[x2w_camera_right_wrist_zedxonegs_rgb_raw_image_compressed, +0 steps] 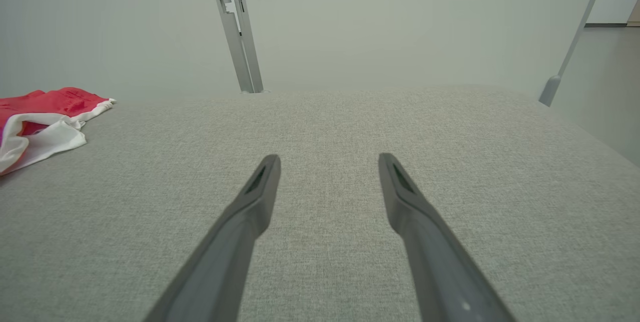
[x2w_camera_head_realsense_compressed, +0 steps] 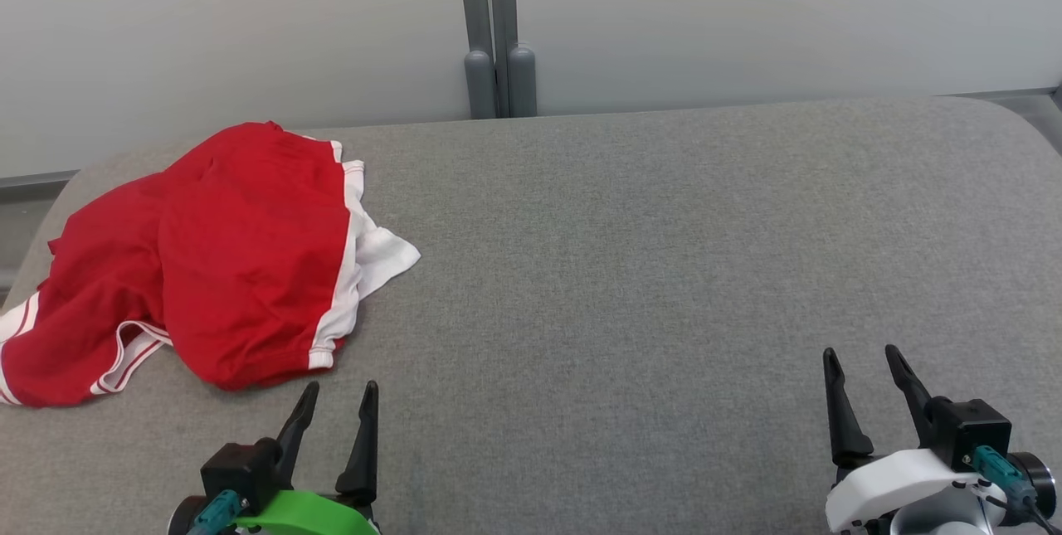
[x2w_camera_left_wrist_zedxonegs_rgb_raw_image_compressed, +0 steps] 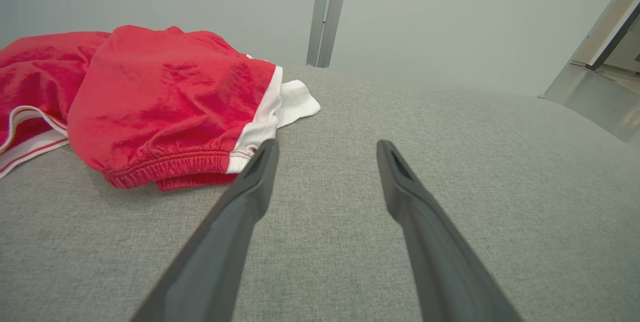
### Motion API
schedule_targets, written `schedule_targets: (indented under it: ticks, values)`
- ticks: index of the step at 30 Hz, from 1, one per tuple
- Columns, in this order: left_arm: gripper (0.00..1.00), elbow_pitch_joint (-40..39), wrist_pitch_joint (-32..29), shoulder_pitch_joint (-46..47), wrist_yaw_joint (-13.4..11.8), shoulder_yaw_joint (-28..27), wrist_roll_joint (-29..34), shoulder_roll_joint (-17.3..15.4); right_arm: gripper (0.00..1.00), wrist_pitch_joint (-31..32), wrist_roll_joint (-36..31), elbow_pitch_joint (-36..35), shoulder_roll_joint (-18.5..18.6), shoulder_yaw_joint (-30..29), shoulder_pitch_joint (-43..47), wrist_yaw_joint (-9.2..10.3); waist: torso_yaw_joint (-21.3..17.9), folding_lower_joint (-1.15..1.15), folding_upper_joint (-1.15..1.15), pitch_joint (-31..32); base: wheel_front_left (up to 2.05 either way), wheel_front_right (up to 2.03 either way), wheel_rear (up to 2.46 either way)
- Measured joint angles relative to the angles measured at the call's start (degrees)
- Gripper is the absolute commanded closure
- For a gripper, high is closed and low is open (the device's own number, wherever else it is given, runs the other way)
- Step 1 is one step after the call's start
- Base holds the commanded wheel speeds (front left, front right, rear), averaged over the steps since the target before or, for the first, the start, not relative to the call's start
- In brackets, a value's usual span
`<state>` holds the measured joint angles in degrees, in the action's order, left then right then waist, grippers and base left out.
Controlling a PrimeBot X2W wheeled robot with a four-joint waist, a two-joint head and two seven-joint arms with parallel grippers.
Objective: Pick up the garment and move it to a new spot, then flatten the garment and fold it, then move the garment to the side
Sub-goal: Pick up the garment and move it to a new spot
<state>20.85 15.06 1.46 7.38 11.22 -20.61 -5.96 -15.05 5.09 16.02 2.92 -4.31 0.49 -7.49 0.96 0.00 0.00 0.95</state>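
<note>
Grey padded table [x2w_camera_head_realsense_compressed: 664, 269] spans the view. Red garment [x2w_camera_head_realsense_compressed: 224, 269] w/ white trim sits crumpled at far left; left edge cut off, shape unclear. Long axis approx near-left to far-right, white corner pointing right. Left gripper [x2w_camera_head_realsense_compressed: 341, 390] & right gripper [x2w_camera_head_realsense_compressed: 860, 357]: fingers spread, holding nothing.

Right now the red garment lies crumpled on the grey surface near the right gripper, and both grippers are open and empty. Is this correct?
Not quite: the red garment lies near the left gripper, not the right gripper, as the head view shows. The rest is right.
</note>
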Motion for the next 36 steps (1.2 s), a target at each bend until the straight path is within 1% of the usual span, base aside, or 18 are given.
schedule_targets:
  ticks: [5, 10, 22, 26, 28, 31, 35, 36]
  values:
    - [0.00, 0.3, 0.1, 0.1, 0.0, 0.3, 0.0, 0.2, 0.00, 0.0, 0.0, -0.4, 0.0, -0.6, 0.3, 0.00, 1.1, 0.00, 0.00, 0.1, 0.00, 0.00, 0.00]
    - [0.00, 0.7, 0.1, 0.4, 0.0, 0.2, 0.3, 0.1, 0.00, 0.0, 0.2, -0.3, 0.0, -1.0, 1.6, 0.00, 4.1, 0.00, 0.00, 0.4, 0.00, 0.00, 0.00]
    - [0.00, 1.3, 0.1, -1.8, 0.0, -2.4, 0.8, -0.6, 0.00, 0.0, 1.7, 0.4, -0.1, 2.6, 1.2, -0.01, 15.8, 0.00, 0.00, 1.1, 0.00, 0.00, 0.00]
    - [0.00, 1.0, 0.1, -2.1, 0.0, -3.1, 1.1, -0.6, 0.00, 0.0, 1.7, 0.4, -0.1, 3.2, 0.3, -0.01, 18.9, 0.00, 0.00, 1.2, 0.00, 0.00, 0.00]
    - [0.00, 0.8, 0.1, -2.1, 0.0, -2.7, 1.2, -0.5, 0.00, 0.0, 1.7, 0.4, -0.1, 3.5, 0.3, -0.01, 19.6, 0.00, 0.00, 1.1, 0.00, 0.00, 0.00]
    - [0.00, 0.6, 0.1, -0.7, 0.0, -1.2, 1.7, -0.4, 0.00, 0.0, 1.3, 0.4, -0.1, 3.5, 0.3, -0.01, 19.5, 0.00, 0.00, 0.8, 0.00, 0.00, 0.00]
    - [0.00, 1.1, 0.1, 4.9, 0.0, 2.2, 1.5, -0.4, 0.00, 0.0, 0.1, 0.1, -0.1, 3.5, -1.1, -0.01, 18.9, 0.00, 0.00, -0.6, 0.00, 0.00, 0.00]
    - [0.00, 2.2, 0.1, 7.7, 0.0, 3.9, 1.4, -0.5, 0.00, 0.0, -0.4, -0.2, 0.1, 3.4, -2.2, -0.01, 18.7, 0.00, 0.00, -1.4, 0.00, 0.00, 0.00]
